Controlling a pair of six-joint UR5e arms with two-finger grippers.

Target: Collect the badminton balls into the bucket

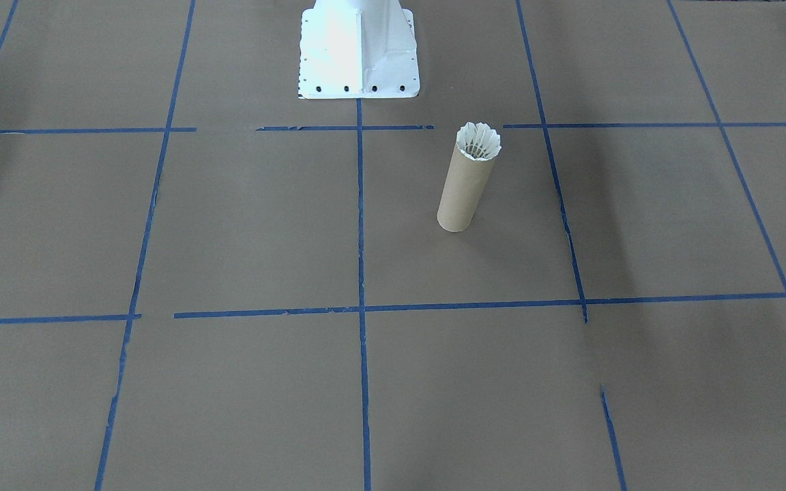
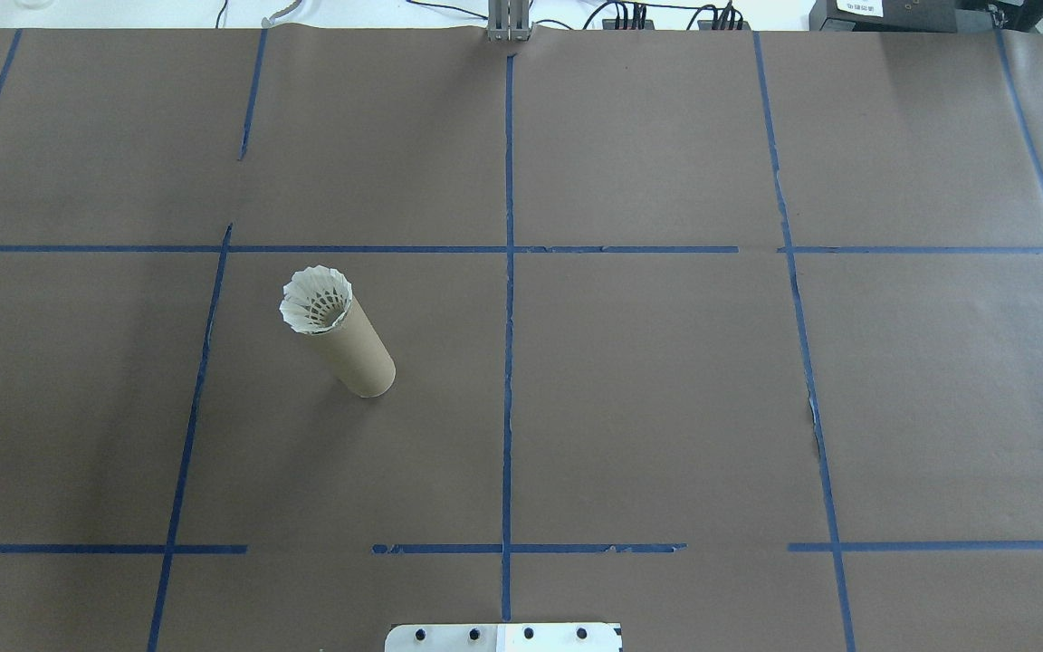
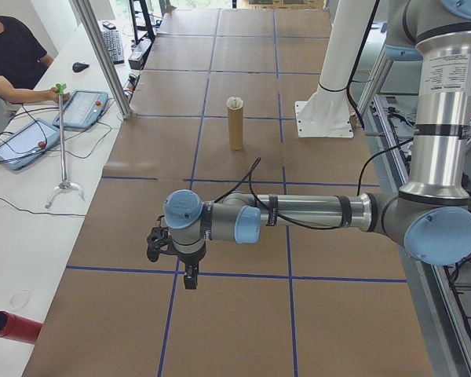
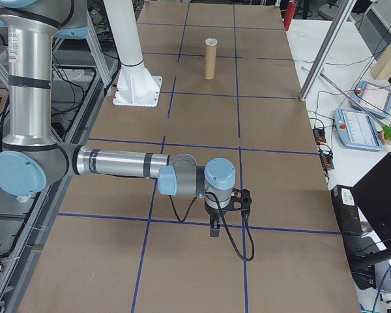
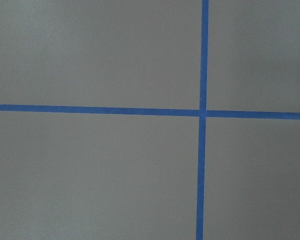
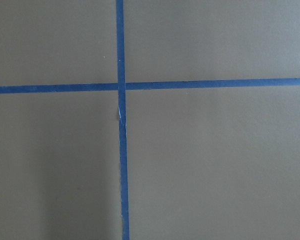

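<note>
A: Nearest in each side view is an arm stretched low over the brown paper. Left gripper [image 3: 190,276], right gripper [image 4: 214,227]: are the claws apart or together?

B: I cannot tell; they show only in the side views, and the wrist cameras see just blue tape lines [image 5: 202,120].

A: And farther off?

B: The cardboard tube [image 2: 351,344] stands upright, well apart from both arms, with the shuttlecock [image 2: 314,299] seated in its mouth, feather skirt flaring above the rim.

A: How would it handle?

B: Very light, I'd judge, with brittle feathers. Better to pinch gently low on the skirt near the cork than to crush the feather tips.
</note>
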